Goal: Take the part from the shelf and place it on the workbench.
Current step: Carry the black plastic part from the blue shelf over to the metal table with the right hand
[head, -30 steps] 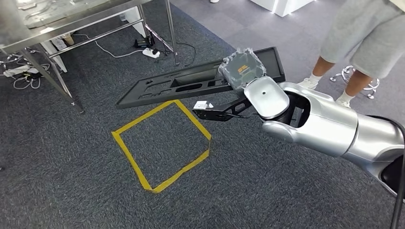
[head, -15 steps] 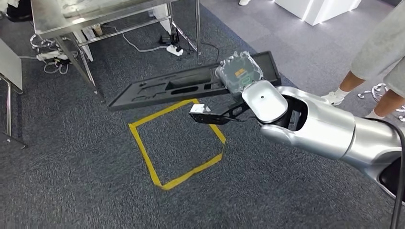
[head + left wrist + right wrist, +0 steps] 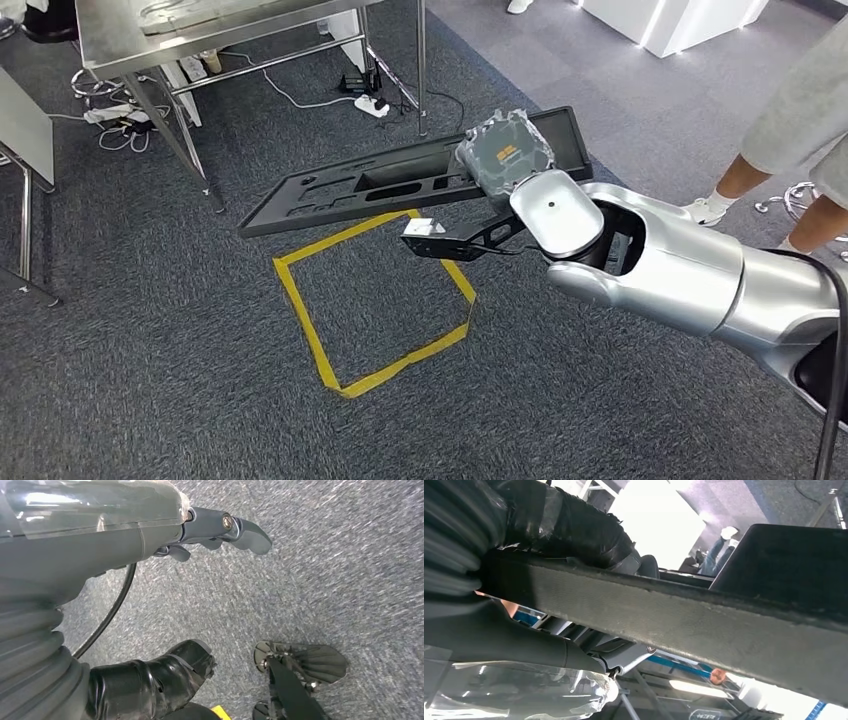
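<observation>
Right arm [image 3: 690, 265] extended forward over grey carpet [image 3: 150, 350], silver forearm angled up-left. Right hand [image 3: 508, 152] clamped on one end of long black moulded part [image 3: 400, 180]; part held off floor, roughly level, other end pointing left, past near side of steel table [image 3: 190, 25], above yellow tape square [image 3: 375, 300]. Left hand [image 3: 220, 527] hanging over carpet, fingers loosely apart, holding nothing. Orange marking on right hand's back unreadable; small white label [image 3: 424, 227] under wrist, also unreadable.

Part [image 3: 400, 185] seemingly in right hand [image 3: 505, 150]
</observation>
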Robot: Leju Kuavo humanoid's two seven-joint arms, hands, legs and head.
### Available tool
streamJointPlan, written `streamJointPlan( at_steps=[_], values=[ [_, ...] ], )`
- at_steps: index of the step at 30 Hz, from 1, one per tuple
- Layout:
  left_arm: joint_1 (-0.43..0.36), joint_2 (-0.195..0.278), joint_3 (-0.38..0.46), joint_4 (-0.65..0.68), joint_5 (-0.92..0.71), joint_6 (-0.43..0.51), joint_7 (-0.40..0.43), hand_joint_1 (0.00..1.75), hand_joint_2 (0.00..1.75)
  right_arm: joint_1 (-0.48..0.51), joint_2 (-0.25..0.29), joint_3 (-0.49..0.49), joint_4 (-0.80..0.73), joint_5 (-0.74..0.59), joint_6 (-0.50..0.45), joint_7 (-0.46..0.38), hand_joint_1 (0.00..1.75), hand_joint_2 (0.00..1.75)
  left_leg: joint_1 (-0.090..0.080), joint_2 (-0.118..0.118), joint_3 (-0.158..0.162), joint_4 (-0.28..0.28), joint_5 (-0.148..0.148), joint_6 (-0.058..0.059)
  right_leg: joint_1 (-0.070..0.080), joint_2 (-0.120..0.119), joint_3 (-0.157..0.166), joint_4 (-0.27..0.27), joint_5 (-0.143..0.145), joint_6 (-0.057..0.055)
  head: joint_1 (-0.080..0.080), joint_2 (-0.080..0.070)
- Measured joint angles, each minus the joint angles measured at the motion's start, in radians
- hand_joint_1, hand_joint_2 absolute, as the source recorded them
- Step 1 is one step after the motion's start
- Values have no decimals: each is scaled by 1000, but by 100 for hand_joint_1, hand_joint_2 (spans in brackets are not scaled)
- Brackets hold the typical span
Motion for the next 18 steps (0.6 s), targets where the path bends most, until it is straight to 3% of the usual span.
streamJointPlan(
  at_steps=[2, 4, 7, 9, 10, 13, 15, 18],
  values=[
    [0, 0, 0, 0, 0, 0, 0, 0, 175, 1, 0, -1, 0, 1, 0, 0, 175, 175, -2, -3, 6, -13, 6, 10, -2, 0, 3, -7, 1, 13, 0, 0],
    [1, 0, 0, 0, 0, 1, 0, 0, 175, 3, -2, -1, 0, 3, 0, 0, 175, 175, 0, -2, 22, -34, 14, 23, -2, 1, -4, 15, -16, 19, 2, 0],
    [0, 1, 0, 0, 0, 3, 2, 0, 175, 4, -4, -2, 0, 7, -2, 0, 175, 175, -4, -2, 33, -45, 15, 36, 7, 4, -80, 173, -94, 11, 6, 0],
    [-1, 1, 0, 0, -2, 4, 4, 0, 175, 9, -4, -1, 0, 8, -3, 0, 175, 175, -8, -6, 33, -41, 11, 41, 9, 4, -119, 240, -102, 8, 7, 0],
    [-1, 1, 0, 0, -4, 5, 5, 0, 175, 11, -4, -1, 0, 8, -3, 0, 175, 175, -9, -9, 33, -38, 8, 41, 10, 4, -112, 220, -80, 6, 7, 0],
    [1, 0, 0, 0, -7, 8, 6, 0, 175, 12, -4, -2, 1, 9, -5, 0, 175, 175, -10, -18, 28, -17, -5, 32, 11, 8, -33, 56, -3, 2, 6, 0],
    [1, 0, 0, 0, -7, 10, 8, 0, 175, 12, -4, -2, 1, 9, -8, 0, 175, 175, -12, -22, 19, -5, -10, 23, 14, 11, -12, 11, 1, -3, 6, 0],
    [3, -1, 0, 0, -8, 10, 9, 0, 175, 13, -4, -2, 2, 10, -10, 0, 175, 175, -11, -21, 13, 5, -18, 11, 13, 9, -7, 4, 3, -16, 6, 0]
  ],
)
